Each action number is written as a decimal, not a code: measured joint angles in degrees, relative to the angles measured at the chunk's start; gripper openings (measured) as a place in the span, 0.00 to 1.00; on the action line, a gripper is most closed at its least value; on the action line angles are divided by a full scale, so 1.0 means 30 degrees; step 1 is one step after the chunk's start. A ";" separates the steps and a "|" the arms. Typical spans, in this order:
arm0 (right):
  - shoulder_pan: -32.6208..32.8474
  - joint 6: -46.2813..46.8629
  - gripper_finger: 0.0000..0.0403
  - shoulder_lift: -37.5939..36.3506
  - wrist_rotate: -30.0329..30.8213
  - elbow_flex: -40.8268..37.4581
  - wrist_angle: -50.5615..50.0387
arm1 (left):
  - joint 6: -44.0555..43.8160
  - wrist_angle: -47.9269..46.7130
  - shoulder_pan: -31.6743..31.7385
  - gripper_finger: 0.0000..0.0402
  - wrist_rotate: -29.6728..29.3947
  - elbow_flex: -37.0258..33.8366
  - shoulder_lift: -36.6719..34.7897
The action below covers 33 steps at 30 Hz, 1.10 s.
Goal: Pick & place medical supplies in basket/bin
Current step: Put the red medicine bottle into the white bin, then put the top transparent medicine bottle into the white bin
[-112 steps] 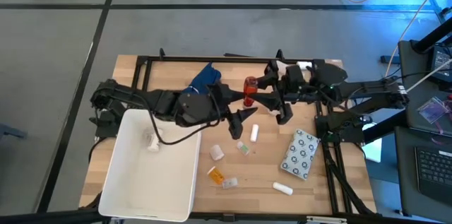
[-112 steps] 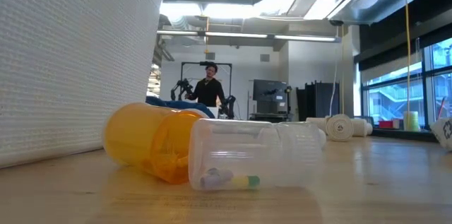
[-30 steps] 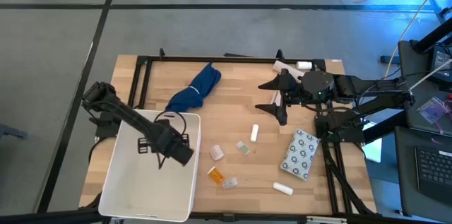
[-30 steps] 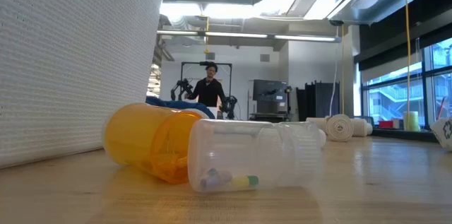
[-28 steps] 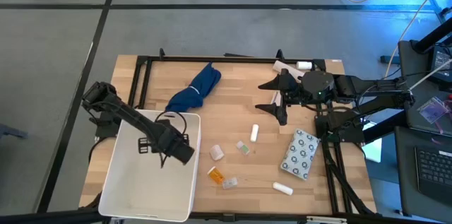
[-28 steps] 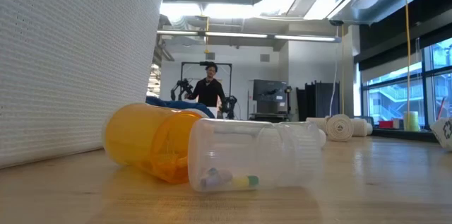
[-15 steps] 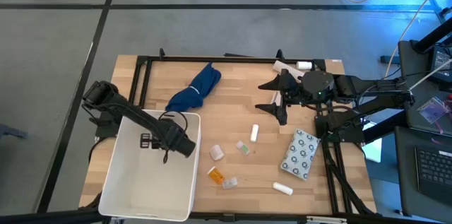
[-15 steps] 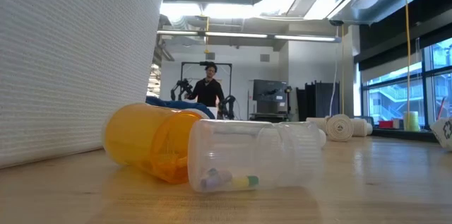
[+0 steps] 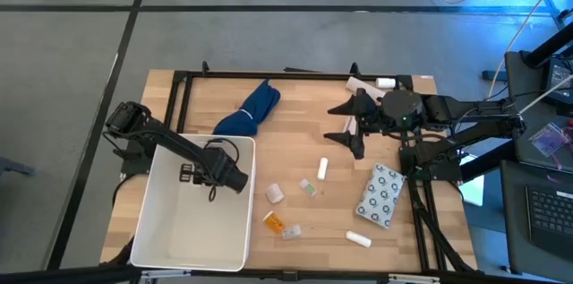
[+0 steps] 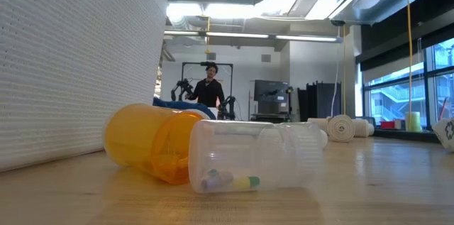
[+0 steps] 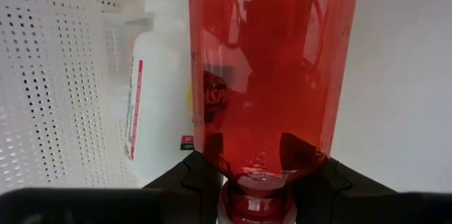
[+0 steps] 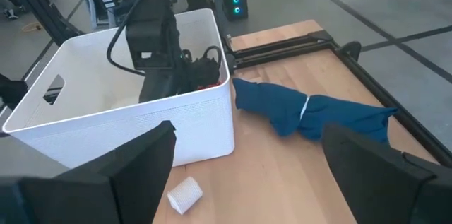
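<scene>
Left wrist view shows the left gripper point(image 11: 258, 174) with its jaws closed on the neck end of the red bottle point(image 11: 272, 68), which stands out ahead of them against the perforated inner wall of the white tub point(image 11: 49, 90); a white bottle point(image 11: 159, 104) with a red-edged label already rests in the tub just beside it. Holding the red bottle by its narrow end lets the body hang free, and with the jaws down inside the walls the release looks like the step in hand, a short drop that should leave the bottle lying next to the white one rather than bouncing out. From the high view, the left gripper point(image 9: 201, 175) sits inside the tub near its far right corner, the arm reaching in over the rim point(image 9: 148, 221). The right gripper point(image 9: 345, 124) waits over the middle of the counter point(image 9: 295, 96) with its jaws spread wide and nothing between them, well apart from the tub so the two arms do not cross. Outward from there lie the supplies not yet moved: the blue cloth point(image 9: 249, 112) near the tub's far side, a beige roll point(image 9: 274, 193) and a small white tube point(image 9: 323, 168) between the arms, the orange pill bottle point(image 9: 274, 223) toward the near edge, another white tube point(image 9: 359, 239), and the dotted white packet point(image 9: 381, 195) on the right. Most of the task seems to remain.
</scene>
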 joint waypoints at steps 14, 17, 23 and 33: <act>0.0000 0.0422 0.87 0.0676 -0.0313 0.0000 -0.0807 | -0.0416 -0.0029 0.0007 0.45 0.0409 0.0000 0.0000; 0.0000 0.0805 0.87 0.1059 -0.0311 0.0008 -0.1356 | -0.0417 -0.0038 0.0007 0.46 0.0454 0.0000 -0.0011; 0.0000 0.4197 0.87 0.2066 0.1143 0.0007 -0.5915 | -0.0684 -0.0150 -0.0002 0.45 0.0574 0.0039 -0.0896; 0.0000 0.9419 0.87 0.4024 0.1161 -0.0786 -0.7798 | -0.0731 -0.0164 -0.0191 0.41 -0.2758 0.2433 -0.3360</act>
